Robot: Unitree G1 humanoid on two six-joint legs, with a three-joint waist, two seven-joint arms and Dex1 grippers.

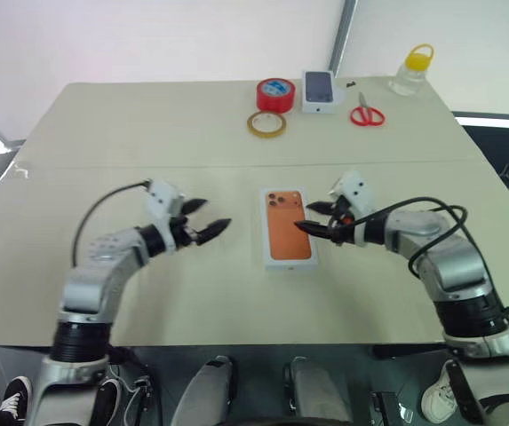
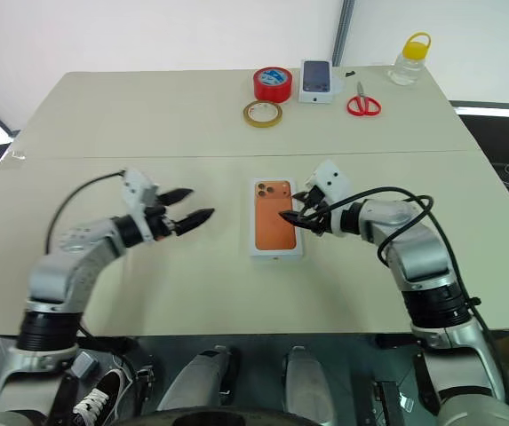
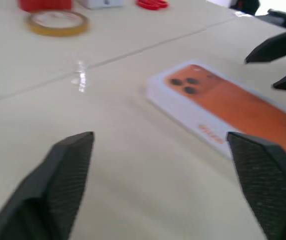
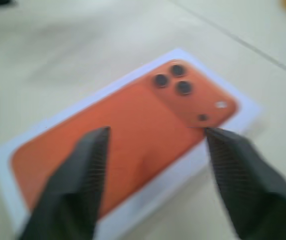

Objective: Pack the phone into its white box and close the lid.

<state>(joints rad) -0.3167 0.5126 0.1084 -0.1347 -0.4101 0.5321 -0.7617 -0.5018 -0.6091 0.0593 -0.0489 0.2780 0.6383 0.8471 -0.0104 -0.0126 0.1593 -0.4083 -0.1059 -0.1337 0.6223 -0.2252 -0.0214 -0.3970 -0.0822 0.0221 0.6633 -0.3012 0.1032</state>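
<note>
— Beige and matte, the tabletop (image 1: 192, 311) runs away from the robot, with one straight seam across its middle. What sits nearest?

— The two arms. The left end effector (image 1: 208, 218) hovers over bare surface, its two black tapered fingers spread apart and holding nothing. The right end effector (image 1: 314, 217) is also released, fingers parted, gripping nothing.

— And the packing job?

— Between the two end effectors lies the lid (image 1: 288, 227), a flat white cardboard rectangle with an orange phone printed across its top, three dark lenses at the far left corner. It sits flat and square as one closed package. The white box and the phone cannot be seen beneath it.

— How close are the fingers to it?

— The right fingertips hang at its right long edge, near the far end; in the right wrist view the two fingers frame the orange print. They do not touch it. The left end effector is clearly apart from it, off to the left.

— Farther back?

— A flat ring of yellowish tape (image 1: 266, 124), a fatter red tape roll (image 1: 275, 94), a small white carton (image 1: 320, 91) picturing a dark phone, red-handled scissors (image 1: 367, 114), and a clear bottle with a yellow cap (image 1: 412, 71) near the far right corner.
</note>
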